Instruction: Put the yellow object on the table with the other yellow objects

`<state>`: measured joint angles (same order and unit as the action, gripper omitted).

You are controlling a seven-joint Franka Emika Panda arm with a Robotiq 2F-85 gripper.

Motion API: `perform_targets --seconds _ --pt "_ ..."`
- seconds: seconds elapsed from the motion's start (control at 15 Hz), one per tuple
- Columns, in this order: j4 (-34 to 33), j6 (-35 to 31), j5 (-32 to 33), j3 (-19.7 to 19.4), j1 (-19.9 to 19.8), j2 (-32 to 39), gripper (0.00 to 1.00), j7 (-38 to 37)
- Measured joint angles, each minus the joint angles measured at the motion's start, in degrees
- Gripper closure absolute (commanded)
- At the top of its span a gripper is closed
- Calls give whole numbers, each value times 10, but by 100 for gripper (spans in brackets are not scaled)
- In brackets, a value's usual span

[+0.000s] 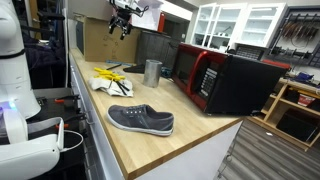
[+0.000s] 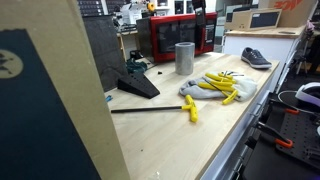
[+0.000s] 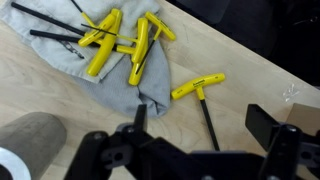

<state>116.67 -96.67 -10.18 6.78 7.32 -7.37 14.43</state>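
A lone yellow T-handle hex key (image 3: 198,87) with a long black shaft lies on the wooden table (image 3: 60,90), just beside a grey cloth (image 3: 125,90). The other yellow objects (image 3: 125,45), several T-handle keys with black shafts, lie clustered on that cloth. My gripper (image 3: 202,125) is open and empty, hovering above the lone key's shaft. In an exterior view the gripper (image 1: 122,20) hangs high over the cluster (image 1: 110,75). In an exterior view the lone key (image 2: 190,108) lies left of the cluster (image 2: 222,85).
A metal cup (image 1: 152,71) stands behind the cluster in an exterior view, but at the lower left in the wrist view (image 3: 30,135). A grey shoe (image 1: 141,119) lies further along the table (image 1: 150,145). A red microwave (image 1: 205,75) stands at the back. A black wedge (image 2: 138,85) lies near the key.
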Motion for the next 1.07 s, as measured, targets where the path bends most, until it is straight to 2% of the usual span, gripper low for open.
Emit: perform_targets --seconds 0.47,1.07 --pt "0 0 3 1 0 -47 0 -35" --pt "0 0 4 -3 0 -87 0 -36"
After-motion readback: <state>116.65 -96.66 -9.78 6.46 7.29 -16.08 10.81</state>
